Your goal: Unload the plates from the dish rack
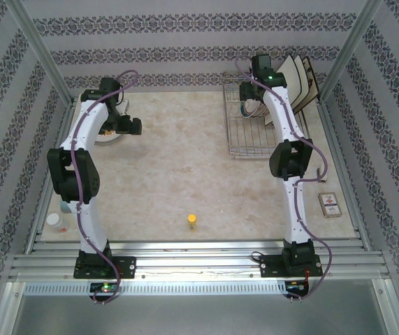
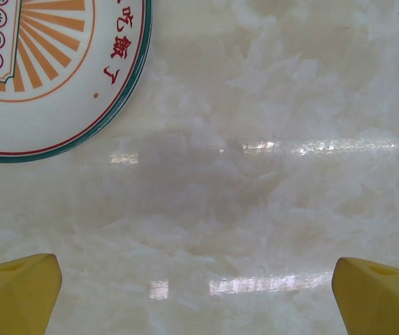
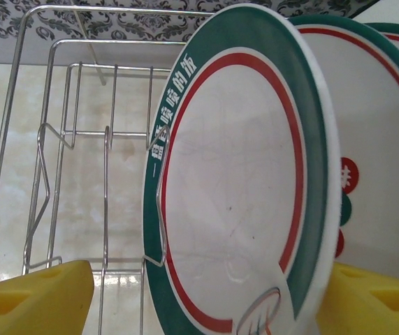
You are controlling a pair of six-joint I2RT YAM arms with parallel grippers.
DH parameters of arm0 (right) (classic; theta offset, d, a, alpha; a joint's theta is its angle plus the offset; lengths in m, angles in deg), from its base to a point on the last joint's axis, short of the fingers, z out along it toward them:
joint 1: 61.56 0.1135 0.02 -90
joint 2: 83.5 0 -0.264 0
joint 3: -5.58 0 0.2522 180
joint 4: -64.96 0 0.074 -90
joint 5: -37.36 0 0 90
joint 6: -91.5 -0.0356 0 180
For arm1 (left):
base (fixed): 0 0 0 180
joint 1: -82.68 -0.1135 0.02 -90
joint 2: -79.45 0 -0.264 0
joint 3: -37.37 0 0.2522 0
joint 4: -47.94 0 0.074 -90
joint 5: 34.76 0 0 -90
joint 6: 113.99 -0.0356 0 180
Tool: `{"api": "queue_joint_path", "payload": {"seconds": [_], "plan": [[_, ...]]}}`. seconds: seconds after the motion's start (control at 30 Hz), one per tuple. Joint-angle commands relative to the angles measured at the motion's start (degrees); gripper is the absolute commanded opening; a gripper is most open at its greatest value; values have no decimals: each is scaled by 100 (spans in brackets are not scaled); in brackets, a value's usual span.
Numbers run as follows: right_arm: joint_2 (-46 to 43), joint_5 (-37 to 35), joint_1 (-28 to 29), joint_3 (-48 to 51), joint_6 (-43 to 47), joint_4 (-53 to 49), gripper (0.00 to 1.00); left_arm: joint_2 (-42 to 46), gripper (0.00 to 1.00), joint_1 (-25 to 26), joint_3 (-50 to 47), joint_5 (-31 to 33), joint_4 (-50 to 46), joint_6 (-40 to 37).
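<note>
A round white plate point(image 2: 38, 84) with orange rays and a green-red rim lies flat on the table at the far left point(image 1: 107, 138). My left gripper point(image 2: 198, 296) hovers open over bare table just beside it point(image 1: 131, 127). The dish rack point(image 1: 244, 143), a silver wire basket, stands at the back right. In it a round plate point(image 3: 241, 181) with a green rim and red ring stands on edge, with more plates point(image 3: 381, 139) behind it. My right gripper point(image 3: 202, 300) straddles the front plate's upper edge, fingers point(image 3: 35, 296) apart. Square plates point(image 1: 300, 84) lean at the rack's right side.
A small yellow cylinder point(image 1: 193, 221) stands near the front middle. A white jar point(image 1: 56, 221) sits at the front left beside the left arm. A small box point(image 1: 330, 205) lies at the right. Patterned walls and metal posts enclose the table.
</note>
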Motion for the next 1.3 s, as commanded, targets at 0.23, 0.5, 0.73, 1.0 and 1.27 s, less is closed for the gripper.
{"api": "queue_joint_path", "payload": {"seconds": [0.23,0.5,0.73,1.0,1.27], "plan": [[237,29,17,-207,-517,405,57,44,100,51,184,-29,-191,-161],[111,-221,62,-118,-558,415,16,87,100,52,37,-104,-171,-177],[-18,-247,121,-40,-509,449,2,143,100,52,-68,-61,-164,-163],[-446,-299,223,-47,-444,353,0,179,100,52,-155,-24,-121,-137],[-1197,-547,280,-55,-289,15,0,276,100,52,-301,-41,-73,-102]]}}
